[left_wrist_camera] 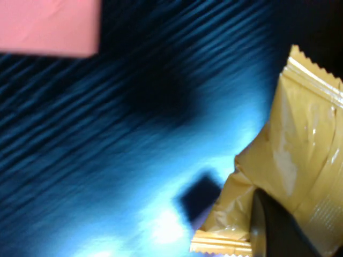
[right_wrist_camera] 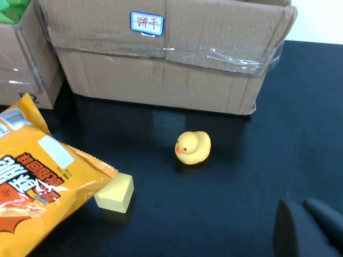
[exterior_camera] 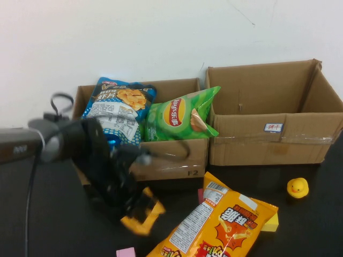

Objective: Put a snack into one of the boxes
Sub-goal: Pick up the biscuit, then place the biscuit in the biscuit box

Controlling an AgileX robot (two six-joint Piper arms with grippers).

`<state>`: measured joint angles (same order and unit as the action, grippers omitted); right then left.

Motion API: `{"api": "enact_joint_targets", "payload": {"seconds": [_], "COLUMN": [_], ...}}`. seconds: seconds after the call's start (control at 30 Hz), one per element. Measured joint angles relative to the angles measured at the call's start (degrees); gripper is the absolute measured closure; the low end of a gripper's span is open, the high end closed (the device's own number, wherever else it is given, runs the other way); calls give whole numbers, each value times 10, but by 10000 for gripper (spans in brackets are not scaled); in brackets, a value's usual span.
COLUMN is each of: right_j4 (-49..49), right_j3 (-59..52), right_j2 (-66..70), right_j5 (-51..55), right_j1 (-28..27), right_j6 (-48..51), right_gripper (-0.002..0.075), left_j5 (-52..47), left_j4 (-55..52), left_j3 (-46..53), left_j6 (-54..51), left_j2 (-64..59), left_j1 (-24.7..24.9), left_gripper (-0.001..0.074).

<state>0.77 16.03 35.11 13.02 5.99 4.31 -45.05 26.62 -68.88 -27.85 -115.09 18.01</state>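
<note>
1. Black table (exterior_camera: 48,225) against a white wall; I take the left cardboard box (exterior_camera: 171,160) as my landmark.
2. Inside that box I see a blue snack bag (exterior_camera: 115,110) standing beside a green chip bag (exterior_camera: 179,115), the green one leaning over the box's right wall.
3. Just right of it stands a second, larger cardboard box (exterior_camera: 268,136) with a small label on its front.
4. In front of the landmark box, toward me, the left gripper (exterior_camera: 140,211) hangs low over the table; its jaws pinch a small yellow snack packet (left_wrist_camera: 292,160), which sits clear of both boxes.
5. A pink block (left_wrist_camera: 48,27) lies on the table near the packet, also in front of the landmark box.
6. A large orange snack bag (exterior_camera: 217,225) lies flat to the front right of the landmark box, with a yellow block (right_wrist_camera: 115,193) touching its edge.
7. A rubber duck (right_wrist_camera: 192,148) sits in front of the larger box.
8. The right gripper (right_wrist_camera: 308,227) is near the duck, well right of the landmark box; its jaws are shut on nothing.
</note>
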Motion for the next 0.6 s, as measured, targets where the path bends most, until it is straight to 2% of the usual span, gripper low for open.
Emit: {"api": "enact_joint_targets", "payload": {"seconds": [0.17,0.33,0.47,0.6], "right_j4": [6,7,9,10], "right_j3": [0,0,0,0], "right_j2": [0,0,0,0], "right_j5": [-1,-8,-11,-13], "right_j1": [0,0,0,0], "right_j6": [0,0,0,1], "right_gripper": [727,727,727,727], "left_j5": [-113,-156,-69,90], "left_j4": [127,305,380,405], "left_j3": [-86,-192,-269,-333], "left_j6": [3,-80,-128,-181], "left_j2": [13,13,13,5], "left_j1": [0,6,32,73], "left_gripper": [603,608,609,611]}}
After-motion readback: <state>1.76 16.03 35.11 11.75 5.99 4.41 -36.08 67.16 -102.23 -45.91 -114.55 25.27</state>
